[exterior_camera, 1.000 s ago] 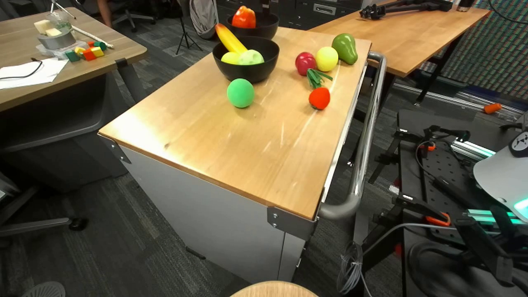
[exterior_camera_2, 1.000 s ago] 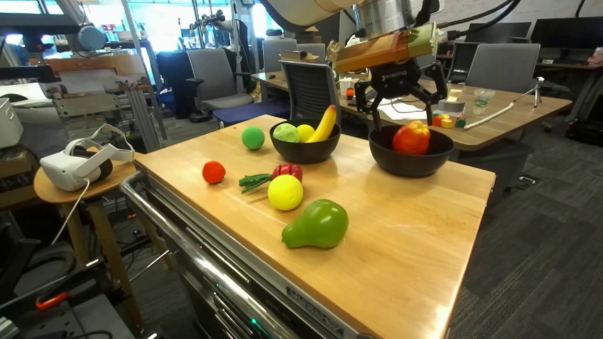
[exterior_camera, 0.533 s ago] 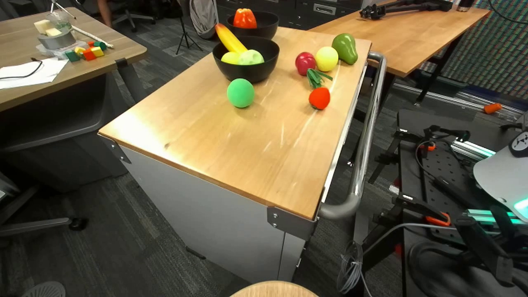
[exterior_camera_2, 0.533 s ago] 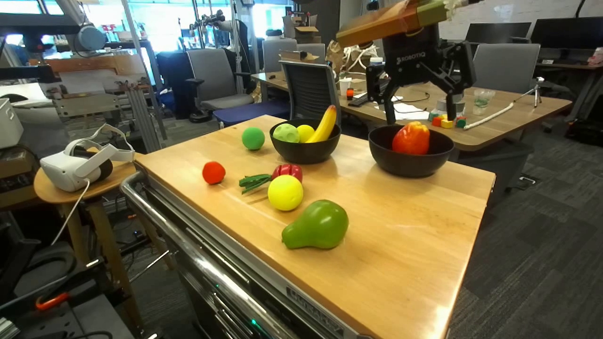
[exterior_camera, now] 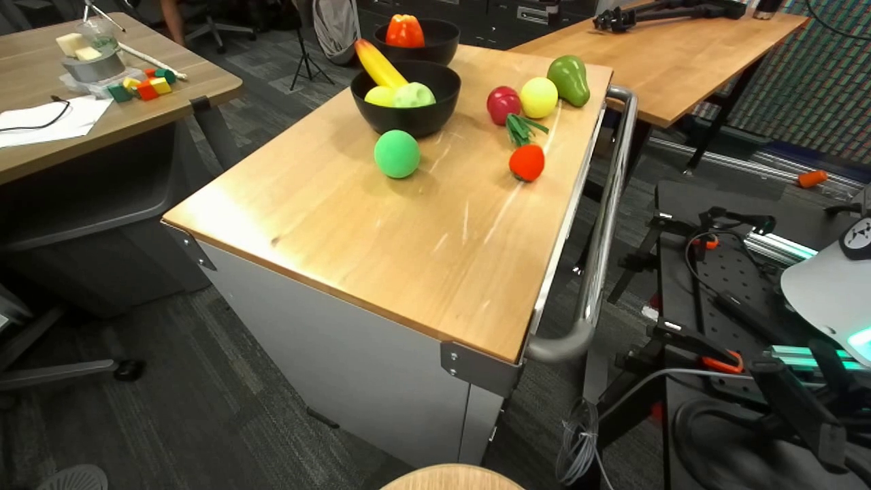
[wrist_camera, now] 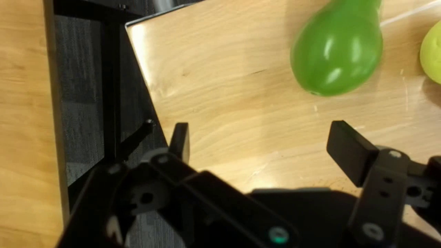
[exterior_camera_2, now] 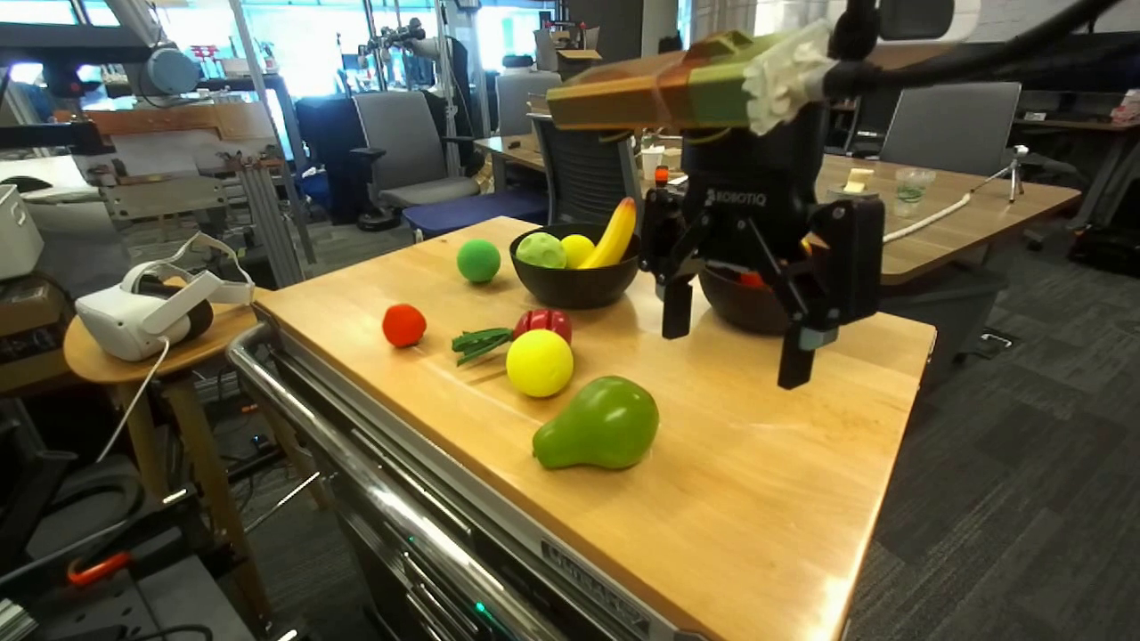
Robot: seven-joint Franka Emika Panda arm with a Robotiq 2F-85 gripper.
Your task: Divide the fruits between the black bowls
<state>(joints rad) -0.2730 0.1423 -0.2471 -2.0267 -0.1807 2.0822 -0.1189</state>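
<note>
In an exterior view, the fingers (exterior_camera_2: 677,312) hang wide apart, holding nothing, above the worktop (exterior_camera_2: 757,507); the green pear (exterior_camera_2: 601,427) lies at near centre, the banana (exterior_camera_2: 614,239) in the left black bowl (exterior_camera_2: 574,289).

From my remote seat I see an office-like lab: office chairs (exterior_camera_2: 405,147), carpeted floor (exterior_camera: 224,381), a VR headset (exterior_camera_2: 129,313), a perforated black plate (exterior_camera: 733,272).

You have two black bowls (exterior_camera: 422,122) (exterior_camera: 444,49) and nine fruits (exterior_camera: 539,97): one banana (exterior_camera_2: 613,240), one pale-green apple (exterior_camera_2: 541,251), two round yellow pieces (exterior_camera_2: 540,364) (exterior_camera_2: 577,250), one green ball (exterior_camera_2: 478,261), one pear-shaped green piece (exterior_camera_2: 601,427), one red-and-orange pepper (exterior_camera: 405,31), one round orange-red piece (exterior_camera_2: 404,326) and one leafy red piece (exterior_camera: 503,105)
</note>
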